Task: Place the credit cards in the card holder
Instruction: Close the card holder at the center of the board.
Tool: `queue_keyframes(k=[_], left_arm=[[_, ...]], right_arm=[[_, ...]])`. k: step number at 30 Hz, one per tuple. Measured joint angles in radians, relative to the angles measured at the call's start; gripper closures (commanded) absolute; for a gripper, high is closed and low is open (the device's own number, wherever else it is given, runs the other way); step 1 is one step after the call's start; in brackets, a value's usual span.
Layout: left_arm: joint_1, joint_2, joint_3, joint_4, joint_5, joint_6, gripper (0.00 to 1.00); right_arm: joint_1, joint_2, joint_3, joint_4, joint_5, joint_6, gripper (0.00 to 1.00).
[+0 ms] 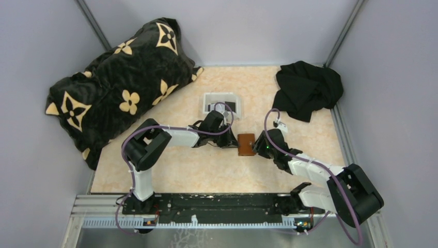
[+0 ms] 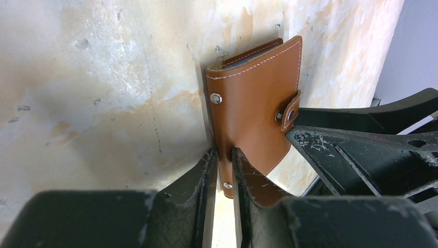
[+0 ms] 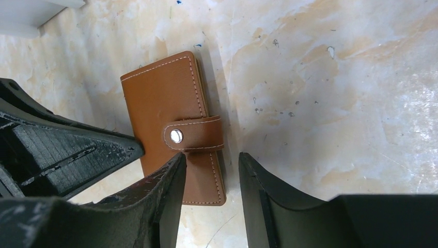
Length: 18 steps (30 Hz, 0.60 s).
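Brown leather wallet (image 1: 246,144), folded shut but unsnapped, lies with long axis running near to far; left claw (image 2: 223,153) clamps its spine edge, right claw (image 3: 212,157) apart astride the strap (image 3: 199,133).

A closed brown leather card holder (image 3: 162,98) lies flat on the beige marbled counter (image 3: 320,93), its strap (image 3: 199,133) unfastened from the snap (image 3: 176,136) stud. The right claw (image 3: 212,157) straddles its strap-side edge, fingers apart. The left claw (image 3: 135,150) meets the opposite edge. A white plastic corner (image 3: 31,13) shows top left
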Motion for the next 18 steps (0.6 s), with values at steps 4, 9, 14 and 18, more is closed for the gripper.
queue_keyframes(k=[4,9,14,18], left_arm=[[0.000,0.000,0.000,0.000,0.000,0.000,0.75],[0.001,0.000,0.000,0.000,0.000,0.000,0.75],[0.002,0.001,0.000,-0.001,0.000,0.000,0.75],[0.002,0.001,0.000,-0.001,0.000,0.000,0.75]], right_arm=[[-0.001,0.000,0.000,0.010,-0.016,0.000,0.53],[-0.022,-0.014,-0.014,0.021,-0.037,0.000,0.51],[-0.067,-0.024,-0.027,0.037,-0.062,-0.008,0.51],[-0.088,-0.023,-0.036,0.066,-0.087,-0.011,0.50]])
